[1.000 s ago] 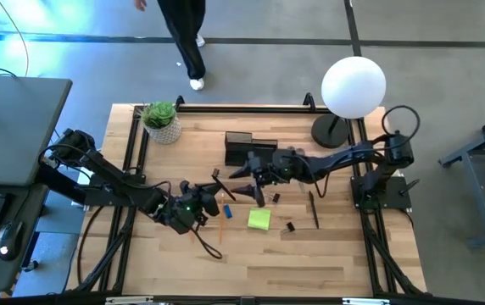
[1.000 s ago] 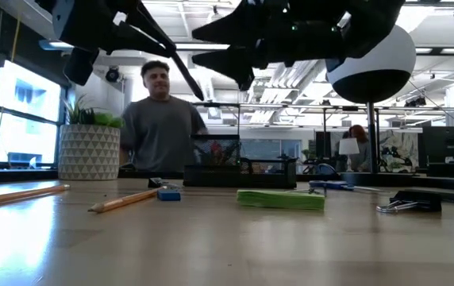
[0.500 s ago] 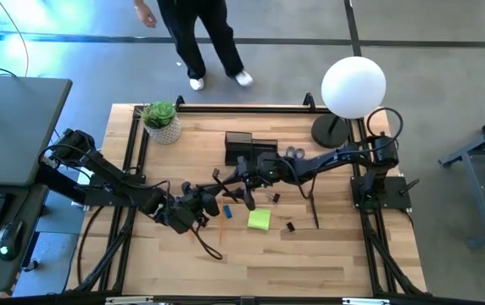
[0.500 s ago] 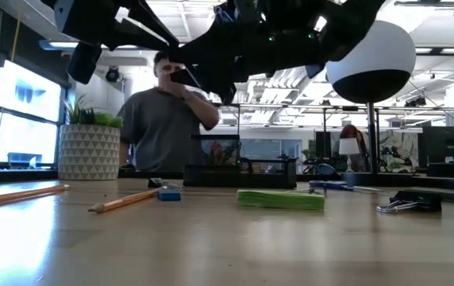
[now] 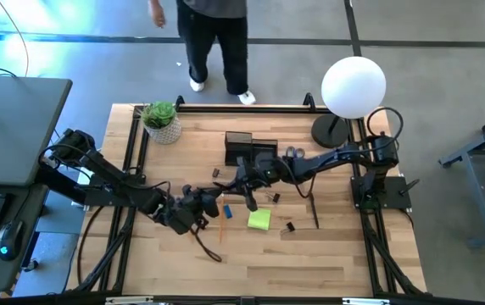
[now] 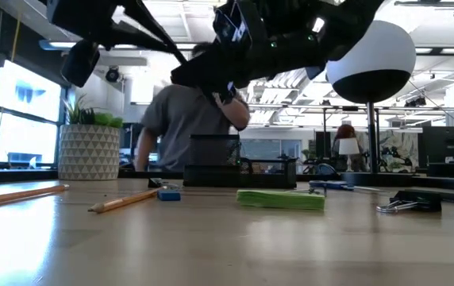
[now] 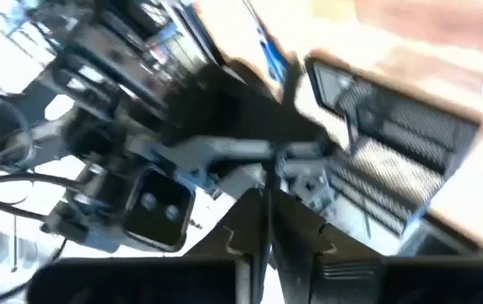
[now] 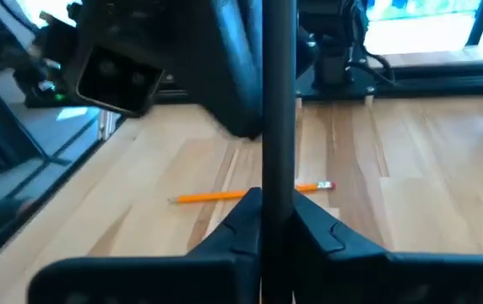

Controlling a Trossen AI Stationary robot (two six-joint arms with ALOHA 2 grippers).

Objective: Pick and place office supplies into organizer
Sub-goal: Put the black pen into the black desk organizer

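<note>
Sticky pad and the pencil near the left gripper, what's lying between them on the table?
In the high view, a small blue piece lies between the sticky pad and pencil.

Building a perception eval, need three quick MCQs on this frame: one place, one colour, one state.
1. Where is the sticky note pad?
A. inside a compartment
B. flat on the table
C. held in the air

2. What colour is the pencil lying in the right wrist view?
A. blue
B. orange
C. green

3. What state is the right gripper in?
A. wide open, empty
B. shut on a thin dark rod
C. shut on the pad

Key: B, the pad lies on bare wood, with the left gripper off to its side; B, its shaft is orange; B, both fingers press against the rod.
</note>
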